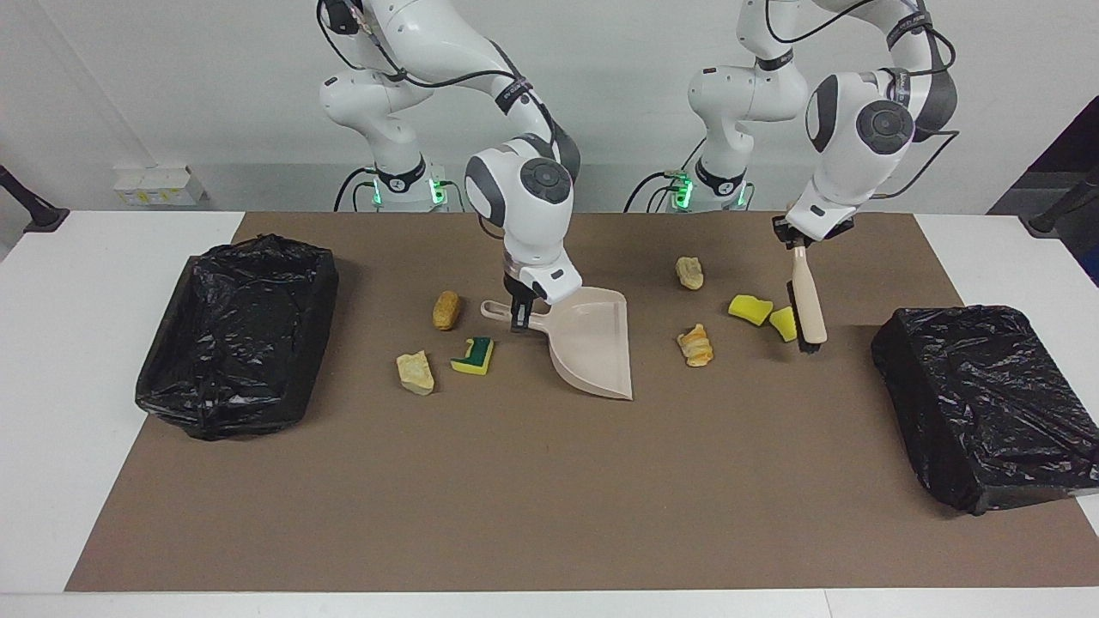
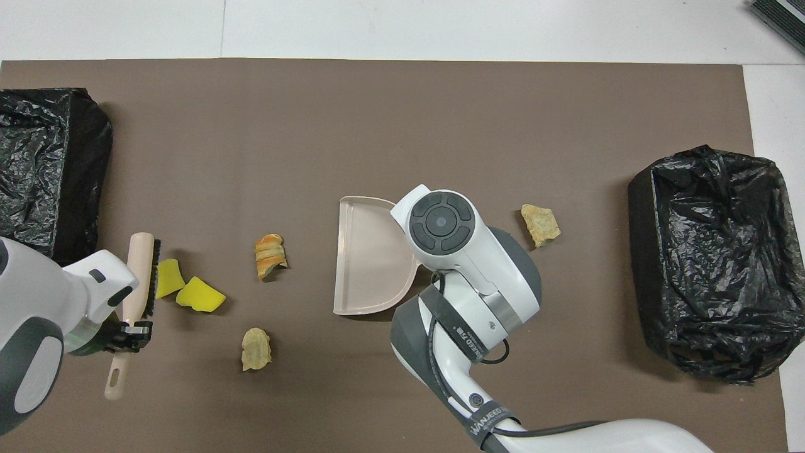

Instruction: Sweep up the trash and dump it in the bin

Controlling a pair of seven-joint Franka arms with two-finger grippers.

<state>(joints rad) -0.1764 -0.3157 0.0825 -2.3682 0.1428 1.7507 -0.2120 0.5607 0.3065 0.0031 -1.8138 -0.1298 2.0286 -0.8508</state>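
My right gripper (image 1: 520,316) is shut on the handle of the beige dustpan (image 1: 592,343), whose open lip faces the left arm's end; the pan also shows in the overhead view (image 2: 368,258). My left gripper (image 1: 800,242) is shut on the handle of a brush (image 1: 807,300) with black bristles, held roughly level beside two yellow sponge chunks (image 1: 749,309) (image 1: 783,323). An orange bread piece (image 1: 695,345) and a tan piece (image 1: 689,273) lie between pan and brush. A green-and-yellow sponge (image 1: 474,355) and two tan pieces (image 1: 446,310) (image 1: 415,372) lie beside the pan's handle.
A black-bagged bin (image 1: 236,335) stands at the right arm's end of the brown mat (image 1: 549,498). Another black-bagged bin (image 1: 987,403) stands at the left arm's end, close to the brush. White table borders the mat.
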